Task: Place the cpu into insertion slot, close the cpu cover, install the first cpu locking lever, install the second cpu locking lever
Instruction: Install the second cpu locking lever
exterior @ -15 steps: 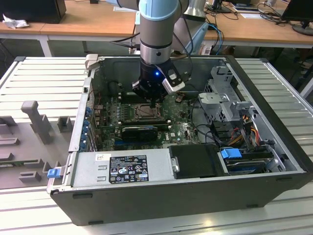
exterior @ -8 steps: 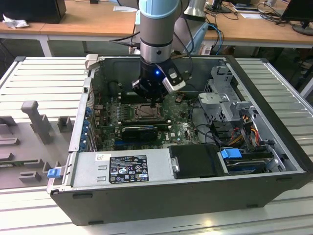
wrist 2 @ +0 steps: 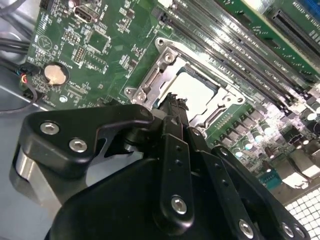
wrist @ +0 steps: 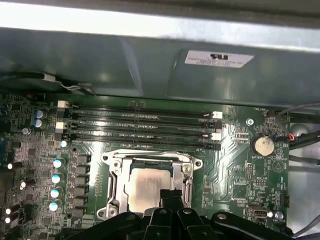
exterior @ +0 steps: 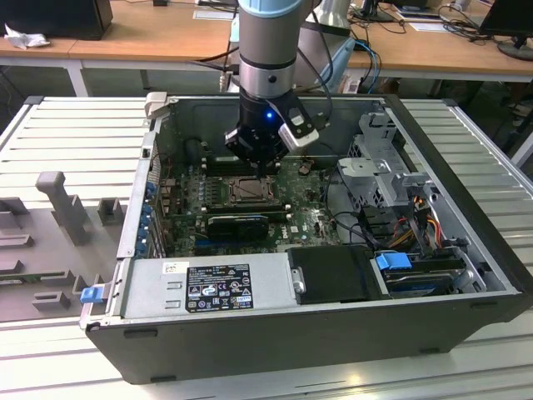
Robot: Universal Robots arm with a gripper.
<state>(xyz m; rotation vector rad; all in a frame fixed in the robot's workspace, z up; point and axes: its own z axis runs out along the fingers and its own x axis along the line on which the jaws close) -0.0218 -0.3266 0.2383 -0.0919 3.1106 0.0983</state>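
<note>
The exterior view is looking down into the open computer case; both wrist views are closing on the insertion slot.

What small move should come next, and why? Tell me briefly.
Probably a short nudge down onto the edge of the cpu cover: the cpu already lies in the insertion slot under that frame, and the gripper, fingers shut and empty, hovers right by it. Lever state is unclear.

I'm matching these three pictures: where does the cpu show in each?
Exterior view: cpu in the socket, just below the gripper.
First wrist view: pale square under the memory slots.
Second wrist view: beyond the fingertips.
Shared landmark: the coin battery.
</note>
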